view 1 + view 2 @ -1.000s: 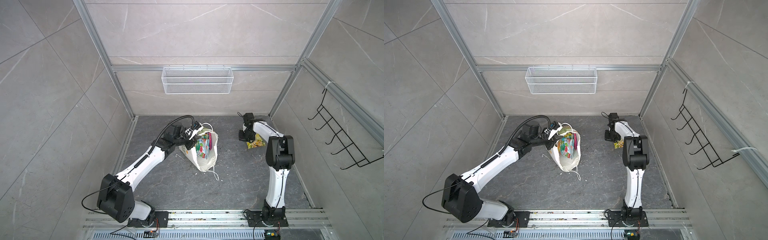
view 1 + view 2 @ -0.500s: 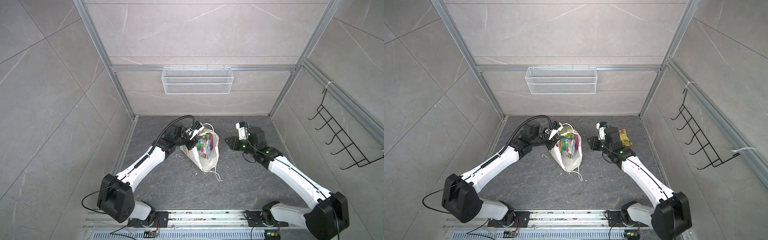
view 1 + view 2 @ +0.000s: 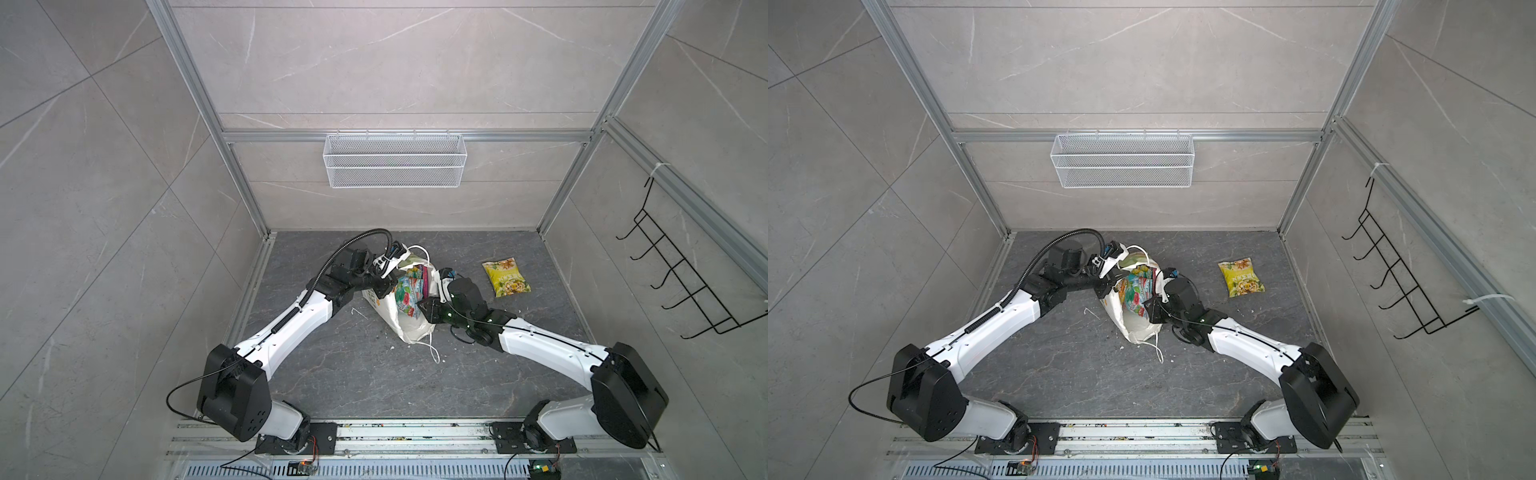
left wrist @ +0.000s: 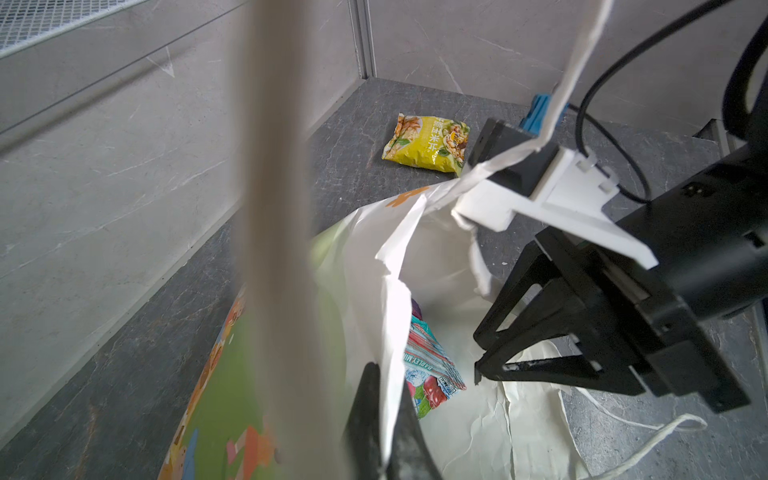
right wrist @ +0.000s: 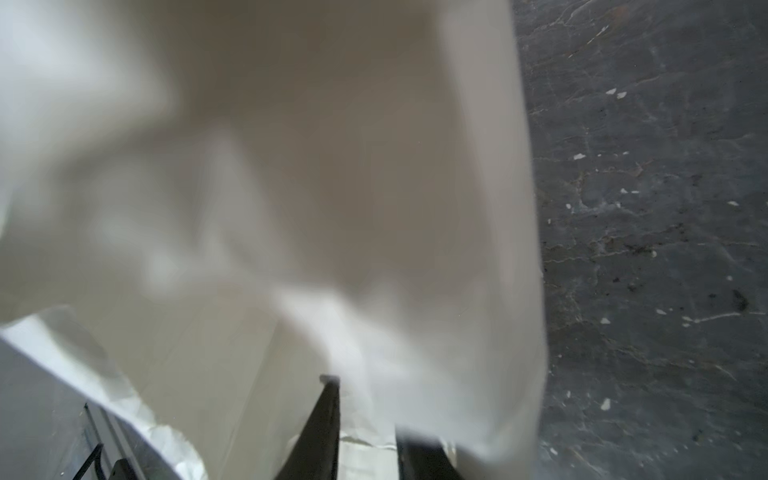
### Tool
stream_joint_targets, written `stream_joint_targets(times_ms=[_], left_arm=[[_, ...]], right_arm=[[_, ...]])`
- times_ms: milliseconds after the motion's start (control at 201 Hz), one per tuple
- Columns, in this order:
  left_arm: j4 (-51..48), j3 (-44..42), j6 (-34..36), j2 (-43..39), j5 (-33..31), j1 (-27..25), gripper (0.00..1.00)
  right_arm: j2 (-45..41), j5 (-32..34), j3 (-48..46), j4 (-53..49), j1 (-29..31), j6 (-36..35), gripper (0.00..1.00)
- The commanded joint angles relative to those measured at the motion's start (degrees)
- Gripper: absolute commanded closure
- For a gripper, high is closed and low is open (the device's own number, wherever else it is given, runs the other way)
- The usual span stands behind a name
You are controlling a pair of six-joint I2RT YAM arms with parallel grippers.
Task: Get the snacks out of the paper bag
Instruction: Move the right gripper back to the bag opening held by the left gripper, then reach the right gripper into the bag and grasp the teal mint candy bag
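The paper bag (image 3: pixel 409 326) (image 3: pixel 1136 326) sits left of the middle of the counter (image 3: pixel 365 374). In both top views its long axis runs front to back. Its mouth gapes upward. One white cord handle arches up at the back end, and another trails on the counter at the front end. Which end is the base I cannot tell.

Several colourful snacks (image 3: pixel 409 286) (image 3: pixel 1138 291) stand on edge inside the mouth. The left wrist view shows one of them as a teal-and-red packet (image 4: pixel 432 365), partly hidden by the bag's white wall (image 4: pixel 374 257).

The left gripper (image 3: pixel 387 284) (image 3: pixel 1106 286) (image 4: pixel 388 415) has its jaws clenched on the bag's rim on the left side, holding that wall up. The right gripper (image 3: pixel 426 305) (image 3: pixel 1148 307) (image 4: pixel 478 353) is at the mouth from the right. Its jaws are slightly parted and grasp nothing that I can see. In the right wrist view, blurred white paper (image 5: pixel 291 187) fills most of the picture and drapes over that gripper (image 5: pixel 365 415).

The yellow packet (image 3: pixel 506 277) (image 3: pixel 1241 277) (image 4: pixel 428 143) lies flat on the counter, well apart from the bag toward the back right. Its long axis runs roughly front to back, a little slanted.

The counter is dark grey and stone-veined, strewn with small white flecks. Pale marble-look walls in aluminium framing enclose it. A white wire mesh basket (image 3: pixel 395 162) (image 3: pixel 1123 160) hangs on the back wall and a black hook rack (image 3: pixel 681 282) on the right wall
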Motion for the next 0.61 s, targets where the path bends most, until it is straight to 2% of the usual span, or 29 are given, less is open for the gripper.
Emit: stream_joint_targets(times_ms=[0,363,602], left_arm=[[3.53,2.92,-0.88,-0.27,1.75,-0.53,1.00],[3.51,2.54,-0.82,-0.70,1.66,-0.71,1.00],[3.74,2.41,-0.64,-0.71,1.82,-0.69,1.00]], right_arm=[[2.86,4.82,3.76,0.67,1.03,1.78,0.71],[9.73,17.25,8.06,-4.78,1.27,8.59,0.59],[13.19,19.63,8.87,-2.40,1.47,7.56,0.46]])
